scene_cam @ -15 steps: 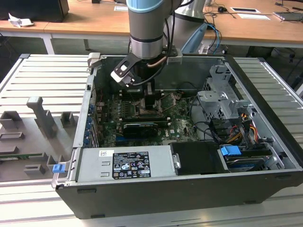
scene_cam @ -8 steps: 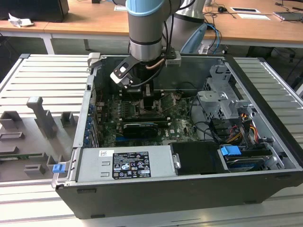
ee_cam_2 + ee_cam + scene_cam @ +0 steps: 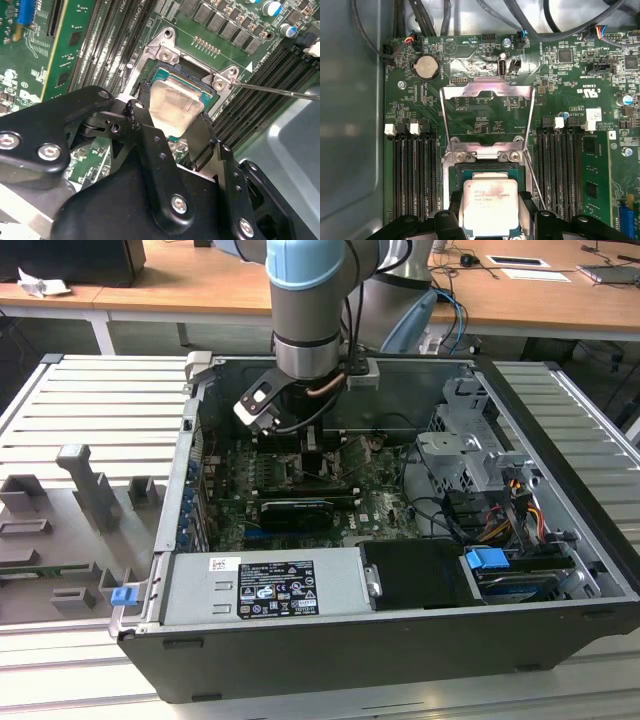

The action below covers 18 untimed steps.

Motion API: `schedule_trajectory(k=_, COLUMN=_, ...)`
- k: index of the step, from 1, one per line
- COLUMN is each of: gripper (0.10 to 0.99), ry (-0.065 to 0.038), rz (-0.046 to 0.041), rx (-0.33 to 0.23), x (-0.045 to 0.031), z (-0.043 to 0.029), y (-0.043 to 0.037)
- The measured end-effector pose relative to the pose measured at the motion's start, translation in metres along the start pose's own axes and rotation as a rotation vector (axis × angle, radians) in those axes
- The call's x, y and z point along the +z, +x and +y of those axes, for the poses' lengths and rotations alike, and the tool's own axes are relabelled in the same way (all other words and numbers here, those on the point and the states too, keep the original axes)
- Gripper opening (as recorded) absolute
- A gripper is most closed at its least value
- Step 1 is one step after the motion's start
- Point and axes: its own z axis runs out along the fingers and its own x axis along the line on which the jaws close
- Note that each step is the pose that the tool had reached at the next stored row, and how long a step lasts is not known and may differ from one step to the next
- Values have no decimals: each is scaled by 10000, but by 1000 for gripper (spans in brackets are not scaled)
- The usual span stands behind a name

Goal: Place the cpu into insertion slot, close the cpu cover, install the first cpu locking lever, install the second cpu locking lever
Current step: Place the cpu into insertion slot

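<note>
In the first wrist view the gripper (image 3: 490, 197) is closed on the cpu (image 3: 489, 212), whose pale face carries faint small print, right at the insertion slot (image 3: 485, 167). The cpu cover (image 3: 487, 90) stands open. In the exterior view the gripper is at 1 o'clock from the white label (image 3: 275, 588).

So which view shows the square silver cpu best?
First wrist view: the square silver cpu faces it squarely, its face clear. Second wrist view sees it slanted, the gripper fingers partly covering it. Exterior view: the arm stands over it.
</note>
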Motion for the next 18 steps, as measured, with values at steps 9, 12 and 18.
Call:
schedule_trajectory(k=9, gripper=529, ry=8, rz=-22, rx=-72, x=41, z=9, y=6)
schedule_trajectory(k=12, gripper=529, ry=9, rz=-23, rx=-72, x=42, z=9, y=6)
schedule_trajectory(k=18, gripper=604, ry=7, rz=-55, rx=-73, x=42, z=9, y=6)
